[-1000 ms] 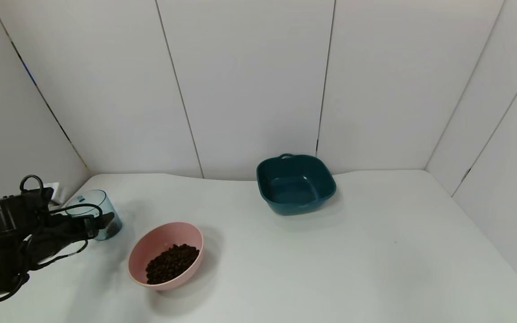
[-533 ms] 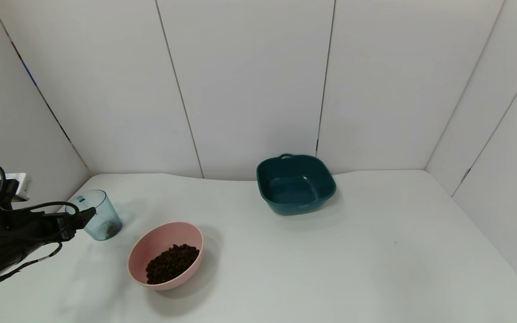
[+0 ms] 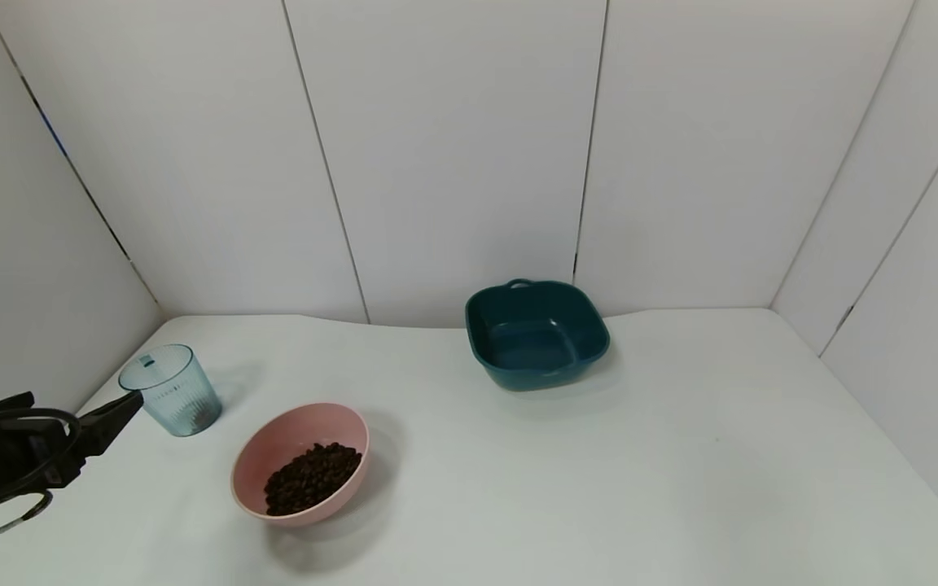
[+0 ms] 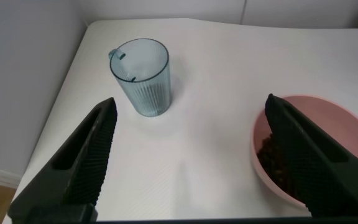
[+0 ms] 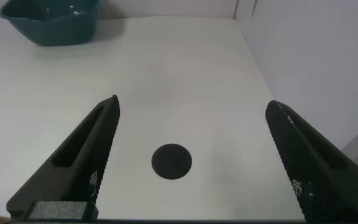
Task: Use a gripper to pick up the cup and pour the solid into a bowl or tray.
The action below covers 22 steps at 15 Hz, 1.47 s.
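Ribbed translucent pale-blue plastic cup (image 3: 169,389) stands upright on the white table (image 3: 599,472) beside the round pink bowl (image 3: 300,463) of dark brown pellets (image 3: 310,476), left gripper (image 4: 188,155) spread wide, holding nothing, no readable labels.

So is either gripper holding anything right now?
No, nothing is held. The left gripper is open, short of the cup; the right gripper is open over bare table.

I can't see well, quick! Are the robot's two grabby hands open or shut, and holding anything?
Left gripper: open, holding nothing, apart from the ribbed pale-blue plastic cup.
Right gripper: open, holding nothing, above the white table.
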Each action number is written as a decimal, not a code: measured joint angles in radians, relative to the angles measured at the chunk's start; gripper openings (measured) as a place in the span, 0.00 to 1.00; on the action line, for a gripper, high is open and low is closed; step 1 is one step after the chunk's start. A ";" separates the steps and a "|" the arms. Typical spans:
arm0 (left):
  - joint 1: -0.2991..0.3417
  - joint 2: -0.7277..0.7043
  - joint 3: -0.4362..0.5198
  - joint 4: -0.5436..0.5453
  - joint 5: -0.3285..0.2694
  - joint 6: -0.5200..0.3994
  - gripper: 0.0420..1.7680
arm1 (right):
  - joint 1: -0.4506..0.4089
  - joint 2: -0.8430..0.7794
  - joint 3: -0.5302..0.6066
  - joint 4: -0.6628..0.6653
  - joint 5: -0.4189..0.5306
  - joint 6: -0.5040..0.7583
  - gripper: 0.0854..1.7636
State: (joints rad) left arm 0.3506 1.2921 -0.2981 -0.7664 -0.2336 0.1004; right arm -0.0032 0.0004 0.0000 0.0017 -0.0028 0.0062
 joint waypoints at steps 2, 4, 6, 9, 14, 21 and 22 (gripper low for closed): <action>-0.039 -0.127 0.042 0.067 -0.002 0.001 0.96 | 0.000 0.000 0.000 0.000 0.000 0.000 0.97; -0.069 -0.251 0.081 0.134 -0.004 0.002 0.97 | 0.000 0.000 0.000 0.000 0.000 0.000 0.97; -0.093 -0.380 0.117 0.201 -0.005 0.003 0.97 | 0.000 0.000 0.000 0.000 0.000 0.000 0.97; -0.111 -0.566 0.136 0.351 -0.041 0.003 0.97 | 0.000 0.000 0.000 0.000 0.000 0.000 0.97; -0.166 -0.795 0.091 0.544 -0.079 -0.001 0.97 | 0.000 0.000 0.000 0.000 0.000 0.000 0.97; -0.294 -0.990 0.077 0.682 -0.064 0.000 0.97 | 0.000 0.000 0.000 0.000 -0.001 0.000 0.97; -0.301 -1.016 0.076 0.688 -0.062 -0.001 0.97 | 0.000 0.000 0.000 0.000 0.000 0.000 0.97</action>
State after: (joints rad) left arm 0.0496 0.2760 -0.2226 -0.0787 -0.2957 0.0996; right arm -0.0032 0.0004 0.0000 0.0017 -0.0032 0.0057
